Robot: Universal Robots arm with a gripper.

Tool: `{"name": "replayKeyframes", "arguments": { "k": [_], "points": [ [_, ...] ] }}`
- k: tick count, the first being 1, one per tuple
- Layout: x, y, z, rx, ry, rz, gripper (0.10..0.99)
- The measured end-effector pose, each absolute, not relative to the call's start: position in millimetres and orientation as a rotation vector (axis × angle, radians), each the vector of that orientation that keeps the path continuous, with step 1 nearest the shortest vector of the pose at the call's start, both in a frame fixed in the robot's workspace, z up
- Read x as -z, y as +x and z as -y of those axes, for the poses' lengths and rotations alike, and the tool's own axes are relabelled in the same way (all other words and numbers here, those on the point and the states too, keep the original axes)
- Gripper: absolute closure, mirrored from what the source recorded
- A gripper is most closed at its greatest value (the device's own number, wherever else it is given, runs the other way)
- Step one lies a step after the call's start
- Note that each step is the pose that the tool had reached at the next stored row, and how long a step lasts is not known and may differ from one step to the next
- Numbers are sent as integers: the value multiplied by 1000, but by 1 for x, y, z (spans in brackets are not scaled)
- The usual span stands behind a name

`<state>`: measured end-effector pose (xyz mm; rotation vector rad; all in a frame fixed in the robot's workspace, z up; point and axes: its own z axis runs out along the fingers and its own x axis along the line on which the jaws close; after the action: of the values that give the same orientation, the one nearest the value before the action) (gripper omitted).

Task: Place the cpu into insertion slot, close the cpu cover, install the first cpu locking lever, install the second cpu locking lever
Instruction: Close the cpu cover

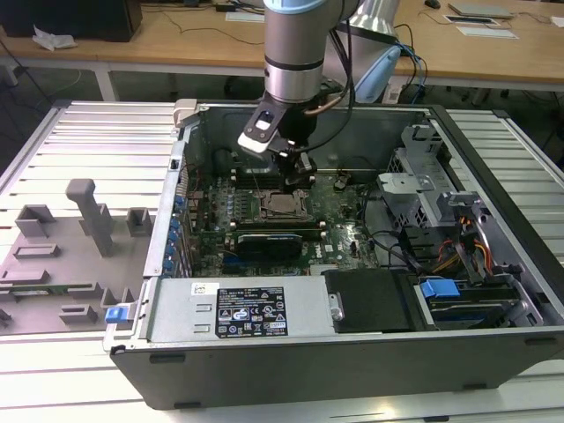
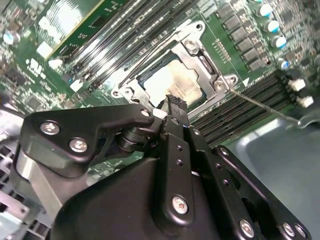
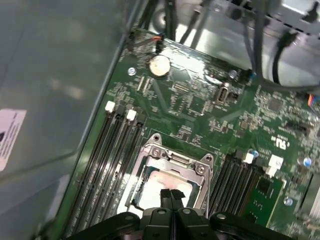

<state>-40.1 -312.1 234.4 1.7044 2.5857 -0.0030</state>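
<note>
The grey-and-silver robot arm [image 1: 295, 53] reaches straight down into the open black-and-grey metal computer case [image 1: 352, 361], its black gripper [image 1: 297, 181] over the socket. In the first wrist view its fingers [image 3: 165, 197] are pressed together, tips just above the pale silvery square cpu [image 3: 157, 181]. The cpu sits in the socket, framed by the thin silvery cpu cover [image 3: 175, 160].

On the exterior view's left lies a grey moulded fixture tray [image 1: 53, 264]. Black memory slots [image 3: 107, 165] flank the socket, a thin wire lever [image 2: 260, 104] juts out beside it, and a metal drive cage [image 1: 414, 189] stands on the exterior view's right.

A pale ribbed table [image 1: 97, 132] carries an open computer case [image 1: 352, 357]. A grey moulded fixture tray [image 1: 53, 264] lies beside it, at the exterior view's left.
</note>
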Motion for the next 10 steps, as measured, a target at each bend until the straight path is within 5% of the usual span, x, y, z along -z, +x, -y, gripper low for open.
{"name": "replayKeyframes", "arguments": {
  "k": [10],
  "points": [
    [-234, -40, 312, 20, 1383, -2759, 980]
  ]
}}
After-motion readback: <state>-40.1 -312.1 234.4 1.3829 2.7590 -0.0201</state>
